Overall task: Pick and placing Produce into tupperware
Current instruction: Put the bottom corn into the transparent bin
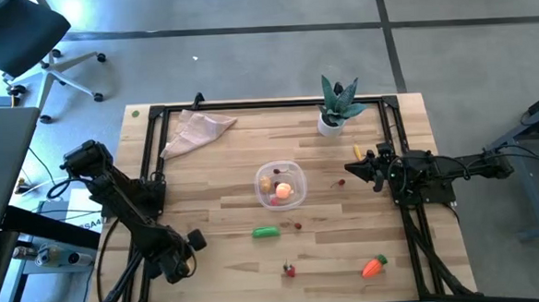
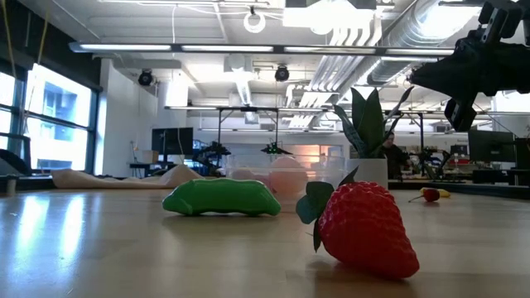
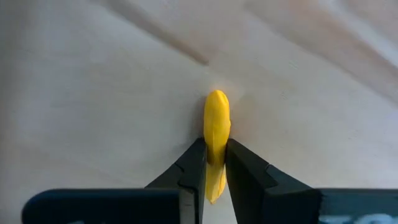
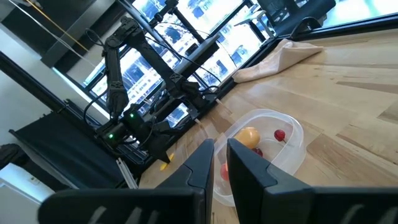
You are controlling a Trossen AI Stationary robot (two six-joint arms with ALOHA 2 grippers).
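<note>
left gripper (image 3: 214, 158) clamped on yellow piece (image 3: 217, 124), long axis along fingers | tupperware (image 1: 280, 184) toward table middle, likely well apart | right gripper (image 4: 219, 163) nearly shut, empty

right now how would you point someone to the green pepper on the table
Find the clear tupperware mid-table. On the near side of it lies the green pepper, flat on bare wood. It is the only green, elongated piece; the strawberry and carrot nearer the edge are red and orange.

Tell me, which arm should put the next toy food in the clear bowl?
Left. The left gripper is shut on a yellow piece, ready for the tupperware. The right gripper is nearer but holds nothing.
</note>
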